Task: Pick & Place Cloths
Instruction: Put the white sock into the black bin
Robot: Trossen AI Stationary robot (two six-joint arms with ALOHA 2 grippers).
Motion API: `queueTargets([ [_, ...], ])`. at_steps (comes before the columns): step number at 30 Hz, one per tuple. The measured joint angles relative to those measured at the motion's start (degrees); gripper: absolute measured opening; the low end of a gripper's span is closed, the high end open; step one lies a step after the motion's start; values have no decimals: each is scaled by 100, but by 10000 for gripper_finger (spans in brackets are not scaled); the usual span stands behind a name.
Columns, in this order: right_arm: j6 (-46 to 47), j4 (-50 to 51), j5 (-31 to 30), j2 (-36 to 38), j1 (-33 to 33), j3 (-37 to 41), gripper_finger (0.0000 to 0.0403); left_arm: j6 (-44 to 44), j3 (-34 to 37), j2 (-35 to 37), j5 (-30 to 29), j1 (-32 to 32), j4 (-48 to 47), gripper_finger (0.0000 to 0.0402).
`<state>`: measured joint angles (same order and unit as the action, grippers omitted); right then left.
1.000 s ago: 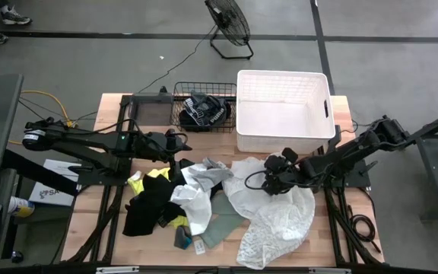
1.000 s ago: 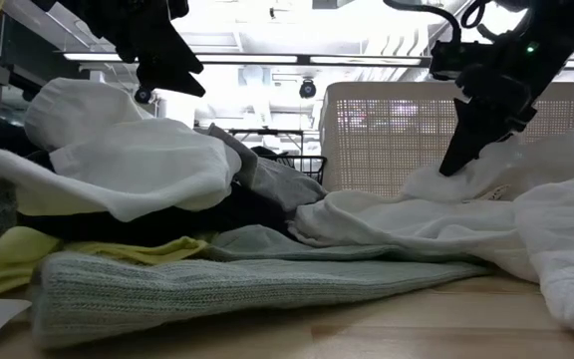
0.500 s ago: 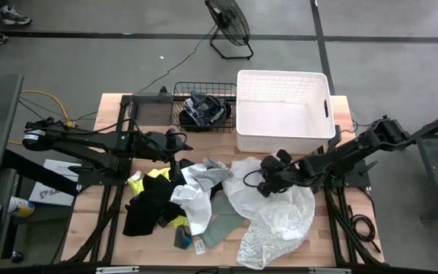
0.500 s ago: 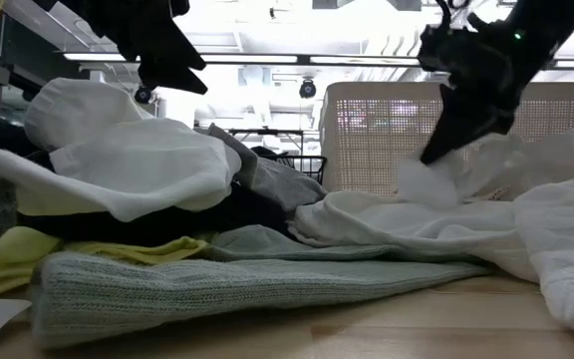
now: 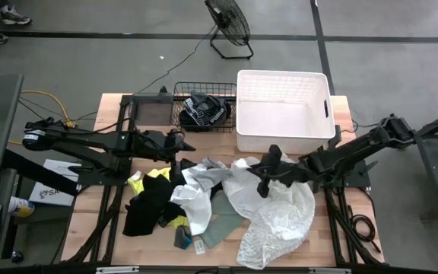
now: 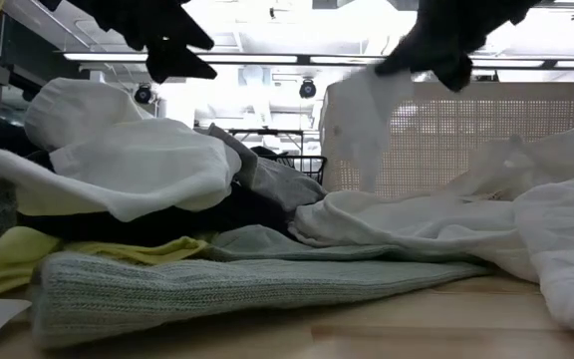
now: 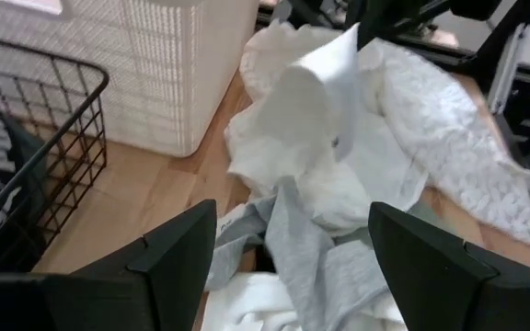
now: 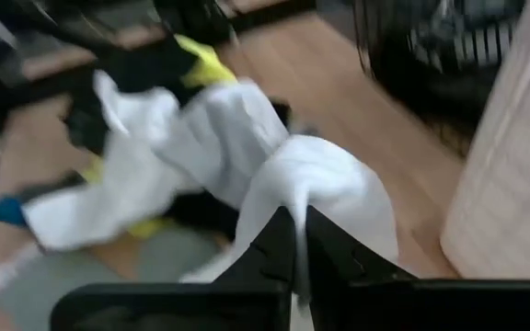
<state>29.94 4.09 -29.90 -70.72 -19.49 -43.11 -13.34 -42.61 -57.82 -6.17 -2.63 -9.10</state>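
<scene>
The cloths lie heaped on the table: a large sheer white one (image 5: 276, 217), black (image 5: 147, 205), neon yellow (image 5: 147, 179) and grey-green (image 5: 219, 228) ones. My right gripper (image 5: 260, 181) hangs over the heap's middle, in front of the white tub, shut on a plain white cloth (image 6: 362, 120) that it has pulled up. My left gripper (image 5: 181, 141) hovers open above the heap's far left side, touching nothing; its wrist view looks past its fingers (image 7: 293, 262) at the raised white cloth (image 7: 316, 87). My right gripper pinches a bunched-up part of the plain white cloth (image 8: 313, 188) between its two shut fingers (image 8: 274, 241). The fingers slant down from the table's right. The pinched part is lifted, and the cloth hangs slack below it, its lower end (image 7: 339, 198) still on the heap.
A white plastic tub (image 5: 284, 114) stands at the far middle-right. A black wire basket (image 5: 181, 95) to its left holds a black cloth with white lettering (image 5: 202, 110). Bare wood shows in front of the basket (image 7: 145, 193) and along the near edge (image 6: 367, 329).
My right gripper has risen from the heap and tipped from steeply down toward level, drifting toward the table's left. It has drawn a part of the plain white cloth up with it; that part now hangs in the air while the rest stays on the heap.
</scene>
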Motion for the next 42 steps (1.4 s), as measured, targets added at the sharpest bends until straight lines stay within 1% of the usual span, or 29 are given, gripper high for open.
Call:
queueTargets([
  [6, -810, -764, -15, 250, 0, -2, 5, 110, 0, -1, 228, -2, 407, 280],
  [16, -2085, -2366, 6, 195, 40, -2, 4, 713, 0, -1, 482, 0, 1492, 280],
  [21, -2753, -3342, 26, 15, 52, -4, 4, 786, 0, -35, 939, 0, 2173, 280],
  [24, -3131, -3896, 212, -180, 81, -4, 4, 882, 2, -49, 1188, -1, 2461, 280],
  [27, -3181, -4200, 468, -315, 176, -4, 4, 869, 0, -47, 1187, -2, 2609, 280],
  [32, -3137, -4633, 1123, -542, 418, -4, 4, 863, 2, -50, 1140, 0, 2722, 280],
  [35, -3130, -4991, 1512, -653, 569, -7, 4, 863, 0, -214, 1132, -1, 2944, 280],
  [38, -3125, -5067, 1708, -664, 706, -4, 4, 864, 3, -393, 1119, 0, 3178, 280],
  [42, -3122, -5110, 1725, -664, 846, -4, 4, 899, 0, -615, 1109, -1, 3330, 280],
])
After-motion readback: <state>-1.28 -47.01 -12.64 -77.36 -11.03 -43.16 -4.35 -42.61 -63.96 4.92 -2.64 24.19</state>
